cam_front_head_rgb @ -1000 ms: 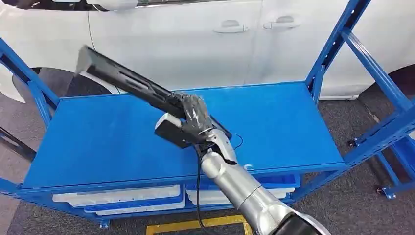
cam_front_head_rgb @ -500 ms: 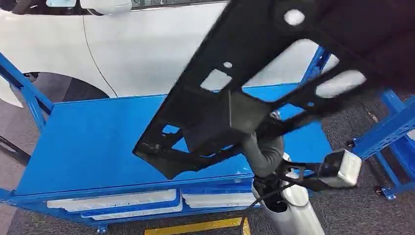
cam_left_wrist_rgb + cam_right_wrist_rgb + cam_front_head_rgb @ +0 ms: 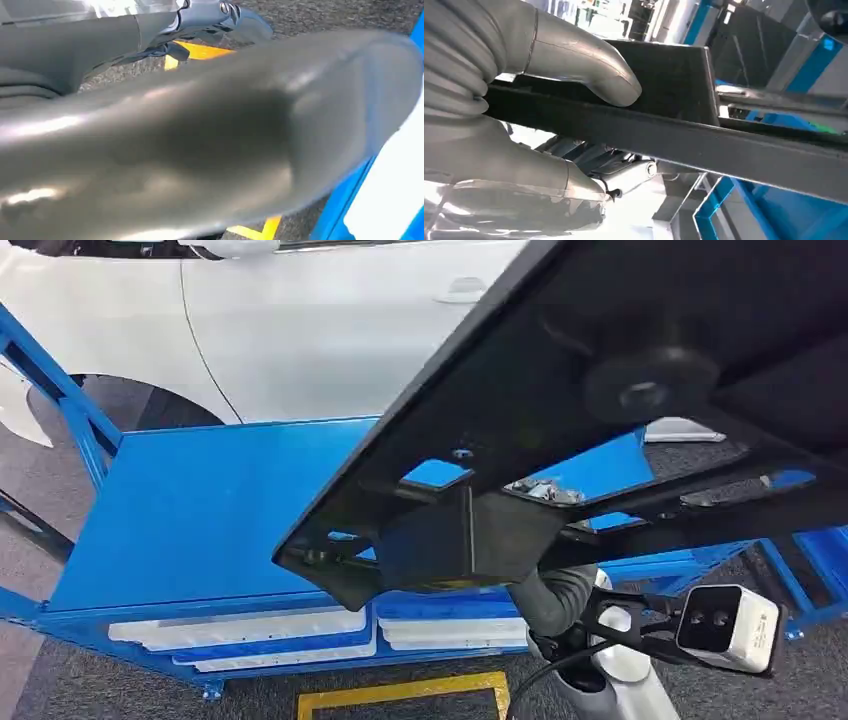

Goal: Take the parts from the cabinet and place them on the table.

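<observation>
No text, label, brand, number or sign can be read in any of the views. The black part (image 3: 620, 370), the blue shelf (image 3: 200, 520), the white car (image 3: 300, 330) and the wrist camera (image 3: 728, 625) carry no legible marking. The yellow floor line (image 3: 400, 695) is plain tape, without lettering.

The head view looks forward and down from high on the robot onto a blue shelf rack (image 3: 200, 530), with a black part (image 3: 620, 370) very close to the lens. The right wrist view sits right behind the right hand (image 3: 499, 100), sharing that black part. The left wrist view looks down at floor, blurred by closeness.
</observation>
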You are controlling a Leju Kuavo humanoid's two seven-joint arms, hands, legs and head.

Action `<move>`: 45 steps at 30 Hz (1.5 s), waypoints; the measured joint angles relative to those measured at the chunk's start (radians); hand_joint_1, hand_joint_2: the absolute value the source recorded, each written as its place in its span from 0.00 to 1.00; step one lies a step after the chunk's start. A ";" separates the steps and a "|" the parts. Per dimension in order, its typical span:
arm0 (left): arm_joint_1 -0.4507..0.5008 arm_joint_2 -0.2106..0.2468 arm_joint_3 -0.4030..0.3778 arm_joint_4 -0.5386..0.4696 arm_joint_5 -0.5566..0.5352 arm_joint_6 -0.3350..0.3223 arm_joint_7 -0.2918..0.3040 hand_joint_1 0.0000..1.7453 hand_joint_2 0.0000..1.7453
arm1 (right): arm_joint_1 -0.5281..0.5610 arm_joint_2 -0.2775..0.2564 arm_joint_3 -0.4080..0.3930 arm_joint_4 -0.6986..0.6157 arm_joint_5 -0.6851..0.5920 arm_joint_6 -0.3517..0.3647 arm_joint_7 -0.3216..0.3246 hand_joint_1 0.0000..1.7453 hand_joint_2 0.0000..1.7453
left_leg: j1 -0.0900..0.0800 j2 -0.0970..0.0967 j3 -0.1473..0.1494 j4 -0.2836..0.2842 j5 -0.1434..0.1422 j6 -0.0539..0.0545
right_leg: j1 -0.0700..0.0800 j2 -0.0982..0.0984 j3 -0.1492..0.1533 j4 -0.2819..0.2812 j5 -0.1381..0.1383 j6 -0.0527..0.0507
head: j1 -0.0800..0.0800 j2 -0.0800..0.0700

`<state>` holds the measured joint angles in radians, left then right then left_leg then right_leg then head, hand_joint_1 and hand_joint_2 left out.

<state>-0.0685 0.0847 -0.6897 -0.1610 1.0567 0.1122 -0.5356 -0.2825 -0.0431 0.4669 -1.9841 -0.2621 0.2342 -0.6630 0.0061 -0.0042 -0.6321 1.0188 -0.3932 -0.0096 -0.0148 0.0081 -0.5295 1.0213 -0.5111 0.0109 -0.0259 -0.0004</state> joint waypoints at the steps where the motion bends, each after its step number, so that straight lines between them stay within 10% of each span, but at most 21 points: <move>1: 0.000 0.000 0.000 0.000 0.000 0.003 0.003 0.00 0.00 | -0.001 -0.002 0.001 0.000 -0.002 -0.001 -0.002 1.00 1.00 | -0.001 0.000 -0.003 -0.001 0.006 -0.008 | 0.000 0.000 -0.006 0.006 0.004 -0.006 | -0.003 0.000; 4: 0.001 0.000 -0.005 0.000 -0.010 0.014 0.024 0.00 0.00 | -0.023 -0.012 0.011 0.004 -0.032 -0.009 0.000 1.00 1.00 | 0.006 -0.003 -0.011 -0.004 0.017 -0.026 | -0.002 -0.005 -0.022 0.001 0.028 -0.031 | 0.000 0.000; 8: -0.002 0.000 -0.011 0.000 -0.008 0.023 0.046 0.00 0.00 | -0.044 -0.036 0.014 0.009 -0.074 -0.019 0.005 1.00 1.00 | 0.008 0.001 -0.097 0.250 -0.183 -0.039 | 0.004 -0.009 -0.075 0.003 0.069 -0.043 | -0.006 0.000; 10: -0.001 0.000 -0.014 0.000 0.001 0.033 0.063 0.00 0.00 | -0.043 -0.051 0.015 0.012 -0.073 -0.026 0.004 1.00 1.00 | 0.007 0.001 -0.082 0.303 -0.212 -0.036 | 0.009 -0.010 -0.103 0.004 0.090 -0.044 | -0.006 0.000; 14: -0.003 0.011 -0.015 0.000 0.014 0.056 0.076 0.00 0.00 | -0.043 -0.079 0.021 0.012 -0.070 -0.038 0.003 1.00 1.00 | -0.006 0.001 0.159 -0.036 -0.153 -0.001 | 0.014 -0.011 -0.131 0.004 0.125 -0.040 | -0.005 0.000; 19: -0.005 0.024 -0.025 0.001 0.011 0.049 0.085 0.00 0.00 | -0.046 -0.120 0.034 0.011 -0.002 0.008 -0.018 1.00 1.00 | -0.011 0.001 0.140 -0.054 -0.089 0.027 | 0.009 -0.011 -0.132 -0.020 0.166 -0.007 | -0.012 0.000; 23: -0.008 0.024 -0.027 0.001 0.009 0.047 0.086 0.00 0.00 | -0.049 -0.138 0.040 0.011 0.005 0.017 -0.019 1.00 1.00 | -0.008 0.010 0.088 -0.063 -0.032 0.035 | 0.001 -0.010 -0.194 0.194 -0.053 0.013 | -0.005 0.000; 25: -0.008 0.024 -0.028 0.001 0.009 0.047 0.086 0.00 0.00 | -0.049 -0.144 0.041 0.011 0.007 0.018 -0.019 1.00 1.00 | -0.007 0.012 0.053 -0.054 -0.012 0.032 | -0.001 -0.010 -0.204 0.302 -0.069 0.021 | -0.003 0.000; 28: -0.008 0.023 -0.029 0.001 0.008 0.047 0.085 0.00 0.00 | -0.050 -0.149 0.042 0.011 0.008 0.018 -0.019 1.00 1.00 | -0.003 0.013 -0.001 -0.032 0.014 0.022 | -0.007 -0.010 -0.069 0.163 0.025 0.025 | -0.003 0.000; 30: -0.008 0.024 -0.030 0.001 0.009 0.047 0.085 0.00 0.00 | -0.055 -0.150 0.042 0.010 0.010 0.018 -0.019 1.00 1.00 | -0.007 0.010 -0.028 -0.009 0.023 0.010 | -0.003 -0.009 0.051 -0.012 -0.030 0.020 | -0.001 0.000; 34: -0.003 0.024 -0.034 0.001 0.007 0.047 0.079 0.00 0.00 | -0.062 -0.151 0.043 0.008 0.030 0.001 -0.021 1.00 1.00 | -0.002 0.007 -0.033 -0.015 0.061 -0.016 | 0.004 -0.005 0.021 -0.007 -0.002 -0.024 | 0.009 0.000; 38: -0.003 0.024 -0.037 0.003 0.011 0.051 0.077 0.00 0.00 | -0.097 -0.151 0.043 0.015 0.029 0.003 -0.016 1.00 1.00 | 0.007 0.005 -0.097 0.179 -0.150 -0.036 | 0.002 -0.012 -0.039 -0.008 0.052 -0.044 | 0.000 0.000; 40: -0.004 0.023 -0.038 0.003 0.016 0.056 0.080 0.00 0.00 | -0.121 -0.152 0.045 0.031 0.009 0.011 -0.015 1.00 1.00 | 0.006 0.005 -0.111 0.306 -0.189 -0.039 | 0.005 -0.012 -0.078 -0.005 0.080 -0.043 | 0.000 0.000; 43: -0.007 0.023 -0.039 0.003 0.024 0.056 0.081 0.00 0.00 | -0.159 -0.152 0.048 0.048 -0.005 0.018 -0.002 1.00 1.00 | 0.006 0.005 0.006 0.214 -0.089 -0.029 | 0.007 -0.011 -0.126 -0.002 0.117 -0.037 | 0.000 0.000; 45: -0.013 0.026 -0.039 0.003 0.025 0.056 0.080 0.00 0.00 | -0.178 -0.151 0.051 0.050 -0.007 0.019 0.002 1.00 1.00 | -0.002 0.003 0.153 0.011 -0.130 -0.004 | 0.009 -0.013 -0.140 -0.001 0.138 -0.031 | 0.000 0.000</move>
<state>-0.0812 0.1106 -0.7282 -0.1583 1.0819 0.1686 -0.4551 -0.4605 -0.1942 0.5177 -1.9337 -0.2693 0.2529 -0.6607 0.0045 -0.0007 -0.4794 1.0296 -0.5236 -0.0136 -0.0057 -0.0052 -0.6692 1.0199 -0.3732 -0.0197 -0.0255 -0.0004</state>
